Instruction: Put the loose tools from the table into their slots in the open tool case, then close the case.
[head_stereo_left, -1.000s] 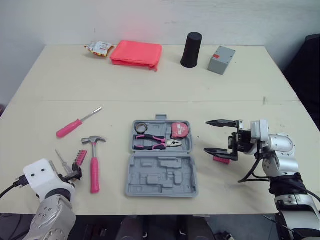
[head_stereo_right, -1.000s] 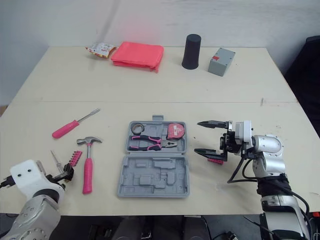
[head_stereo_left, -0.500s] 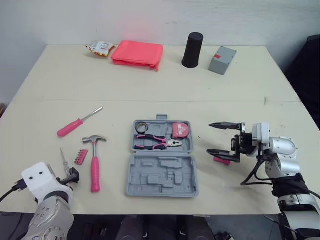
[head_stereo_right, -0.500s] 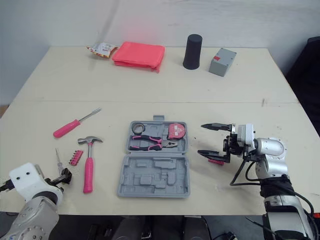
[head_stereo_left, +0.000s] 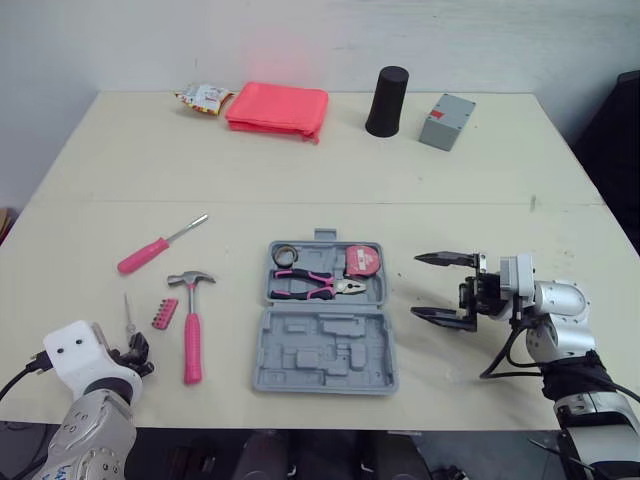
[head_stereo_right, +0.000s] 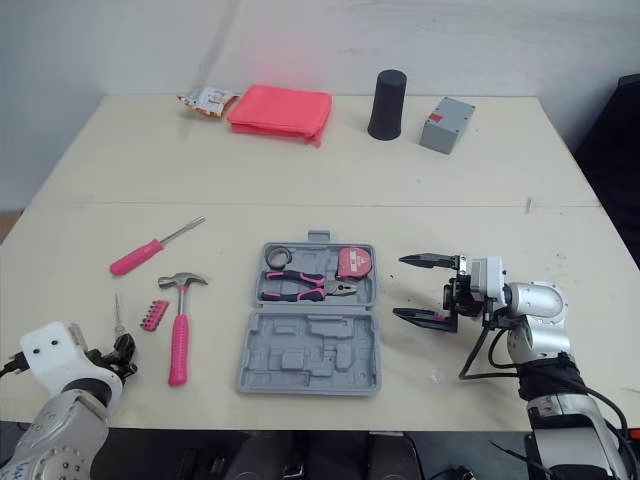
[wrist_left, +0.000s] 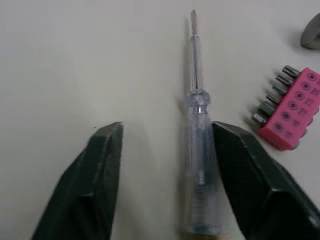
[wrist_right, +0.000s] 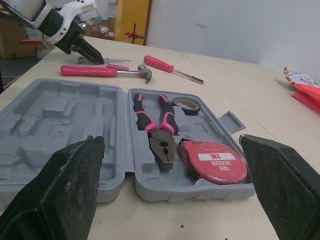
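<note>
The grey tool case (head_stereo_left: 325, 350) lies open at the table's middle, holding the pink pliers (head_stereo_left: 310, 285), a red tape measure (head_stereo_left: 362, 261) and a tape roll (head_stereo_left: 283, 252). To its left lie the pink hammer (head_stereo_left: 189, 330), the pink screwdriver (head_stereo_left: 150, 253), a pink bit holder (head_stereo_left: 163, 313) and a clear-handled screwdriver (wrist_left: 199, 125). My left gripper (wrist_left: 167, 135) straddles that clear handle near the front edge; one finger touches it and the other stands off. My right gripper (head_stereo_left: 420, 286) hangs open just right of the case, holding nothing.
Along the far edge sit a snack packet (head_stereo_left: 203, 97), a folded pink pouch (head_stereo_left: 277, 107), a black cup (head_stereo_left: 386, 100) and a grey box (head_stereo_left: 446, 107). Bare tabletop (head_stereo_left: 330, 190) stretches between these and the case.
My left gripper has sunk slightly at the clear screwdriver's handle. My right gripper has sunk slightly and stayed open.
</note>
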